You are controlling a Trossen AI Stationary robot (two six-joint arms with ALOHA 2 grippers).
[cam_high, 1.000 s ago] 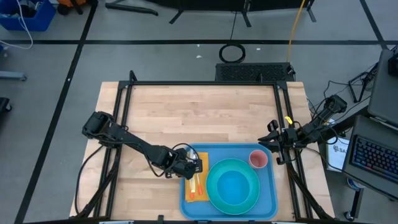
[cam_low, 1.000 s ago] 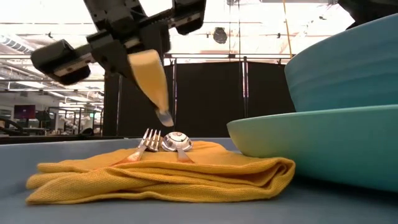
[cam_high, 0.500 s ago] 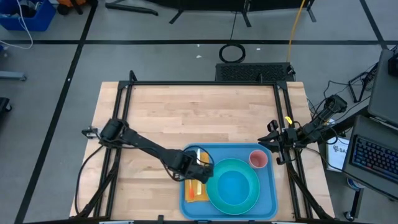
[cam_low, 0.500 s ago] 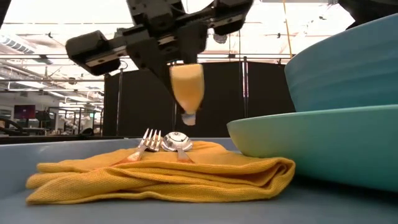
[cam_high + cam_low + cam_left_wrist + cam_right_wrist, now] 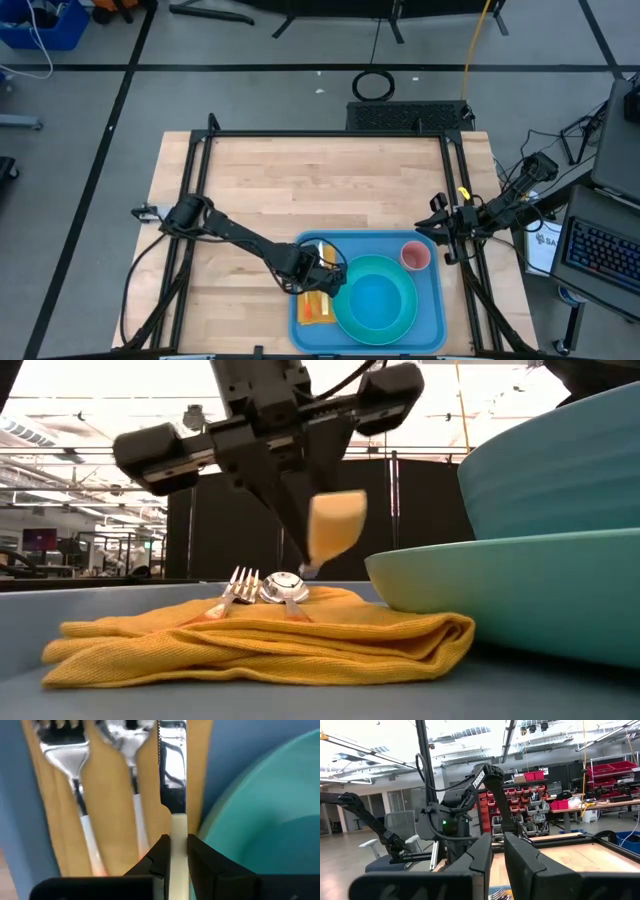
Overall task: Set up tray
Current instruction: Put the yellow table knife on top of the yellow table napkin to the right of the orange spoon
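One legible marking: the word "TROSSEN" in white letters on the dark upper link of the left arm (image 5: 487, 776), seen in the right wrist view.

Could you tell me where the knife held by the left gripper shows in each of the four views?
High view: the knife is partly hidden under the left gripper, beside the bowl.
Low view: knife centre, tip above the napkin.
Left wrist view: knife between that gripper's fingers.
Right wrist view: not in it.
Shared landmark: the orange napkin.
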